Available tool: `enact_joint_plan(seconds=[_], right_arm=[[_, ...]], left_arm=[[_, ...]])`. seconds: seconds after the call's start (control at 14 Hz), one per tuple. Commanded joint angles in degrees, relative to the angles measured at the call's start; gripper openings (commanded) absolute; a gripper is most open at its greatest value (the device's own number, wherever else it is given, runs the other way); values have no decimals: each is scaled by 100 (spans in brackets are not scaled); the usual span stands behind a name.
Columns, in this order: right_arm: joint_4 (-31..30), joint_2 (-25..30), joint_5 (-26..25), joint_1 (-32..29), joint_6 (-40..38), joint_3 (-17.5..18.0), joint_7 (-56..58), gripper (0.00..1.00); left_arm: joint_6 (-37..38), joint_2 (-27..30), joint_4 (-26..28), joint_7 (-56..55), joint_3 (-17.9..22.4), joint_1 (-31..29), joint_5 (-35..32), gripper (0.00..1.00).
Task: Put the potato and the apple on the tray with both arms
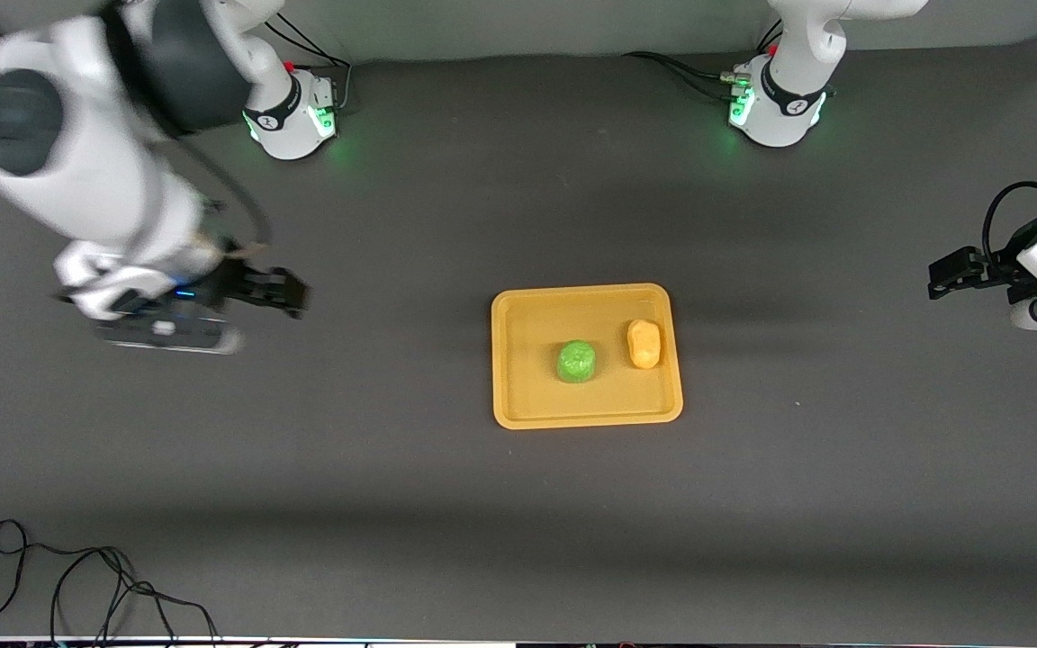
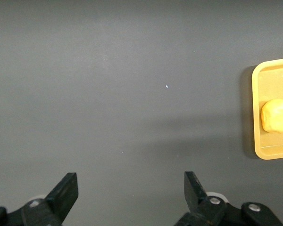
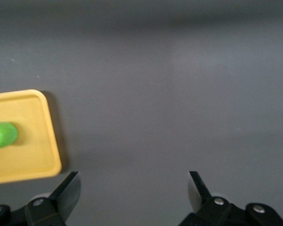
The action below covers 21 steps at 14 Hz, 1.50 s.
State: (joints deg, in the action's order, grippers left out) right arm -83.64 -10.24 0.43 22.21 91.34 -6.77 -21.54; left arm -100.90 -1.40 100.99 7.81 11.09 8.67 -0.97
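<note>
The yellow-orange tray (image 1: 518, 409) lies in the middle of the table. The green apple (image 1: 576, 361) and the yellow-orange potato (image 1: 644, 344) both sit on it, apart, the potato toward the left arm's end. My left gripper (image 1: 935, 278) is open and empty over bare table at the left arm's end. My right gripper (image 1: 299, 297) is open and empty over bare table at the right arm's end. The left wrist view shows the potato (image 2: 276, 116) in the tray, by the middle of its end. The right wrist view shows the apple (image 3: 3, 134) on the tray (image 3: 40, 157).
A dark grey mat (image 1: 798, 504) covers the table. A black cable (image 1: 77, 585) loops at the table's edge nearest the front camera, at the right arm's end. The two arm bases (image 1: 298, 112) (image 1: 775, 103) stand along the table's edge farthest from the front camera.
</note>
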Motion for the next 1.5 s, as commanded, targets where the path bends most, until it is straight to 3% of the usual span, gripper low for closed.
enact_joint_plan(seconds=[0.0, 0.29, 0.43, 0.93, 1.43], right_arm=[[-1013, 795, -52, -1109, 279, 658, 553, 100], [-1216, 998, -35, -2122, 271, 712, 1808, 100], [-1216, 1059, -35, -2151, 236, 494, 1961, 100], [-672, 849, -70, -2124, 183, 413, 2005, 100], [-724, 866, 0, -2133, 33, 378, 2242, 100]], left_arm=[[26, -71, -176, -8, -63, 65, 0, 100], [9, -202, -377, -8, -72, 73, 17, 100], [132, -518, -843, -8, -72, 73, 35, 100], [334, -467, -801, 18, -64, 30, 510, 100], [396, -458, -774, 27, -55, 12, 474, 99]])
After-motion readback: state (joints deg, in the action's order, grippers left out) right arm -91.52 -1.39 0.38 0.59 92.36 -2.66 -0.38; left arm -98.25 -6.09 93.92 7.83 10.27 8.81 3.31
